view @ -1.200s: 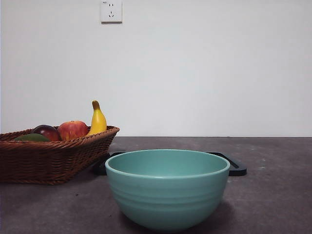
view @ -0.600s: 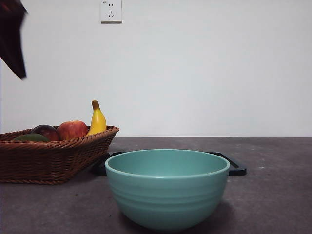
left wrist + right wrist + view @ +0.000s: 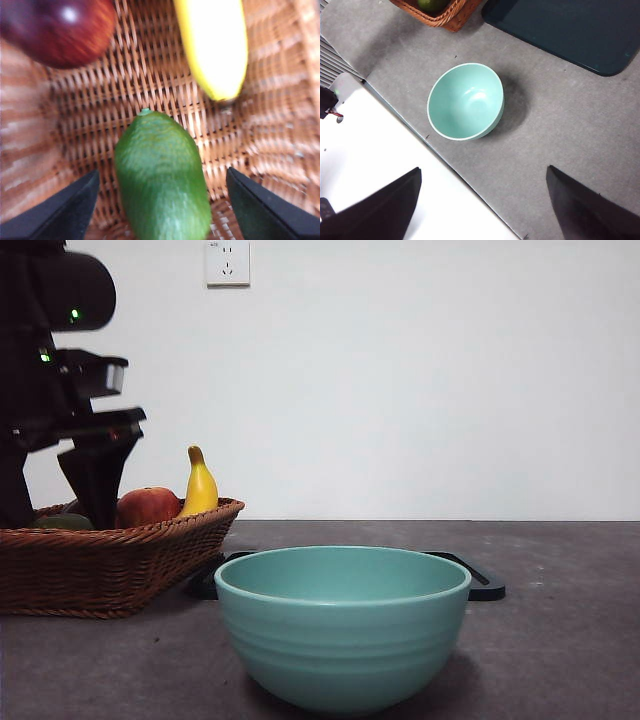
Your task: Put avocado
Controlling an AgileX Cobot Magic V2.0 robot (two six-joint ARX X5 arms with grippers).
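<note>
The avocado (image 3: 162, 180) is a dull green oval fruit lying on the floor of the wicker basket (image 3: 150, 75). My left gripper (image 3: 162, 172) is open, with one jaw on each side of the avocado and not closed on it. In the front view the left gripper (image 3: 58, 510) reaches down into the basket (image 3: 110, 565) at the far left, and only a sliver of the avocado (image 3: 62, 523) shows between the jaws. My right gripper (image 3: 483, 170) is open and empty, high above the table's front edge. The avocado (image 3: 432, 4) also shows in the right wrist view.
A teal bowl (image 3: 343, 625) stands empty at the front middle and also shows in the right wrist view (image 3: 465, 100). A dark flat tray (image 3: 485, 585) lies behind it. The basket also holds a banana (image 3: 212, 45), a red-yellow apple (image 3: 150, 507) and a dark red fruit (image 3: 55, 30).
The left arm has come down from the top left corner into the basket, and its jaws now straddle the avocado. The fruit and bowl have not moved.
</note>
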